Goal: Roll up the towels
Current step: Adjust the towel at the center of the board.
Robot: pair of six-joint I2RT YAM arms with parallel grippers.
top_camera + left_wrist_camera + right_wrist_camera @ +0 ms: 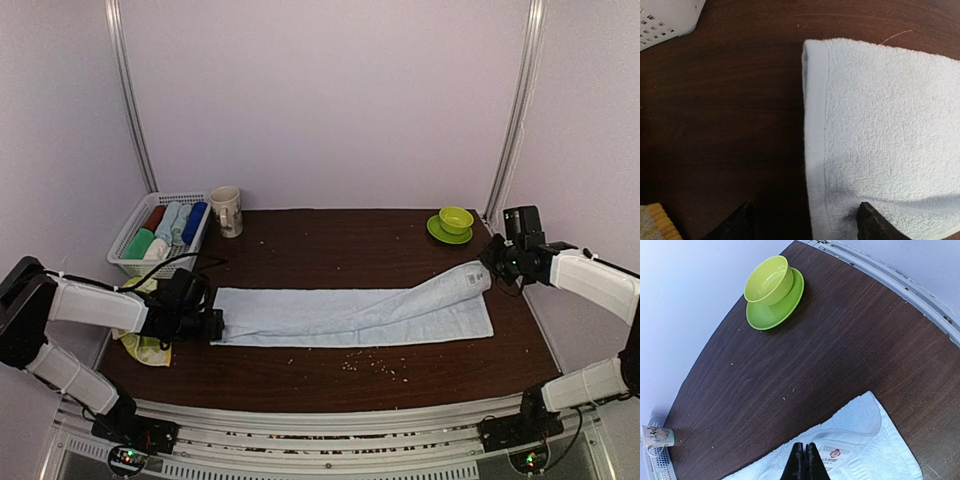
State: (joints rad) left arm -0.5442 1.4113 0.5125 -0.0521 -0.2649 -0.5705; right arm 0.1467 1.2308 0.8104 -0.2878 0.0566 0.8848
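Observation:
A long pale blue-white towel (350, 315) lies flat across the dark table. My left gripper (218, 325) is open at its left end, low over the table. In the left wrist view the towel's hem (815, 150) runs between the two fingers, one tip over bare wood and one over the cloth (890, 125). My right gripper (488, 268) is shut on the towel's far right corner, which rises off the table in a ridge. The cloth there is folded over and shows its label (835, 454). A yellow-green towel (145, 348) lies crumpled under my left arm, partly hidden.
A white slatted basket (125, 262) with several rolled towels (170, 225) stands at the back left, a mug (227, 211) beside it. A green bowl on a saucer (455, 220) is at the back right. Crumbs (370, 362) dot the front of the table.

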